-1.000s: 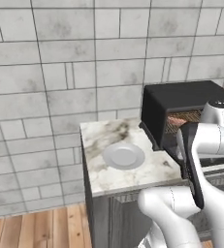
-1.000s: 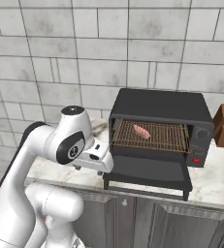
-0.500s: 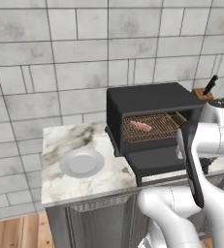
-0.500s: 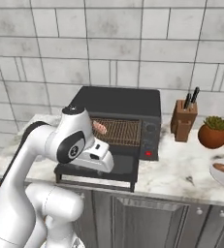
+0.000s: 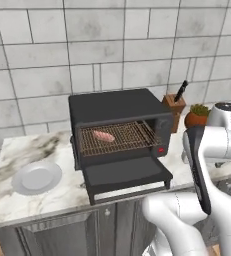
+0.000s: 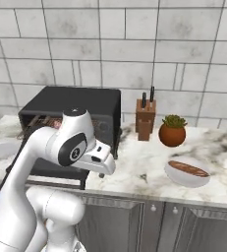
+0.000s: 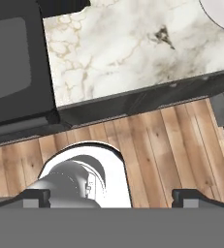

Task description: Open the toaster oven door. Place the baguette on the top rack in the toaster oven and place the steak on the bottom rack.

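Left base view has the toaster oven sitting on the marble counter against the tiled wall, with the toaster oven door swung down flat toward the near edge, so the racks are reachable. The steak already lies on a copper-brown wire rack inside, left of centre; which rack level it is on is hard to judge from this angle. An empty white plate rests to the left of the oven, probably where the meat came from.

In the right base view, the baguette lies across a white dish far to the right of the oven, past the knife block and the potted plant. It waits untouched, so the bread step appears to be what remains.

The gripper has its fingertips spread to their widest at the bottom of the hand view and nothing between them. It looks down over the counter's near edge at the wooden floor, well apart from both foods.

No brand, label or readable writing shows anywhere; only a small red light marks the oven's control panel.
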Available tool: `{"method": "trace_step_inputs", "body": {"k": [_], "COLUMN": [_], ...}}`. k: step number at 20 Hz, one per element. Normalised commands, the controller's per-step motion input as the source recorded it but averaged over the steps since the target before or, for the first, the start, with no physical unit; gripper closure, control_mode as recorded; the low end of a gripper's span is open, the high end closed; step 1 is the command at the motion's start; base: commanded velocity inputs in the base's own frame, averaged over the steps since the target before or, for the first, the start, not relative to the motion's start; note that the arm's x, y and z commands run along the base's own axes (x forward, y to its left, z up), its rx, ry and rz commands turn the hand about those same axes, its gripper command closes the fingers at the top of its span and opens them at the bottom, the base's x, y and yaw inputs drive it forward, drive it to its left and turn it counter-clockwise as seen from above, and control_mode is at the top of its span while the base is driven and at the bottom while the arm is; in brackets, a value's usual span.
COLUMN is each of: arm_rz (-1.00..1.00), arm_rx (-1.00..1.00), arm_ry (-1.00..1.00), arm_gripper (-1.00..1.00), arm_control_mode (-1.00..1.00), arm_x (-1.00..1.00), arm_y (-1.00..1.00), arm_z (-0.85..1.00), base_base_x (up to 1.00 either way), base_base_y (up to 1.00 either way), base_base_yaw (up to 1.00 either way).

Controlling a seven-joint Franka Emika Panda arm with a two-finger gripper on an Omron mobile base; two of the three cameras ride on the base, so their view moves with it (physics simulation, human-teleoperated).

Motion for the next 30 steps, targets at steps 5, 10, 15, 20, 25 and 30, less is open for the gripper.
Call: {"method": "trace_step_inputs", "body": {"k": [5, 10, 15, 20, 25, 30], "arm_rz": [0.0, 0.0, 0.0, 0.0, 0.0, 0.0], "arm_rx": [0.0, 0.0, 0.0, 0.0, 0.0, 0.0], "arm_ry": [0.0, 0.0, 0.0, 0.0, 0.0, 0.0], "arm_gripper": [-1.0, -1.0, -1.0, -1.0, -1.0, -1.0], "arm_control_mode": [1.0, 1.0, 1.0, 1.0, 1.0, 1.0], "arm_x": [0.0, 0.0, 0.0, 0.0, 0.0, 0.0], "arm_y": [0.0, 0.0, 0.0, 0.0, 0.0, 0.0], "arm_z": [0.0, 0.0, 0.0, 0.0, 0.0, 0.0], "base_base_x": [0.48, 0.55, 0.32, 0.19, 0.0, 0.0], "base_base_y": [-0.61, -0.44, -0.43, -0.42, -0.48, -0.07], "base_base_yaw": [0.0, 0.0, 0.0, 0.0, -0.16, -0.04]}}
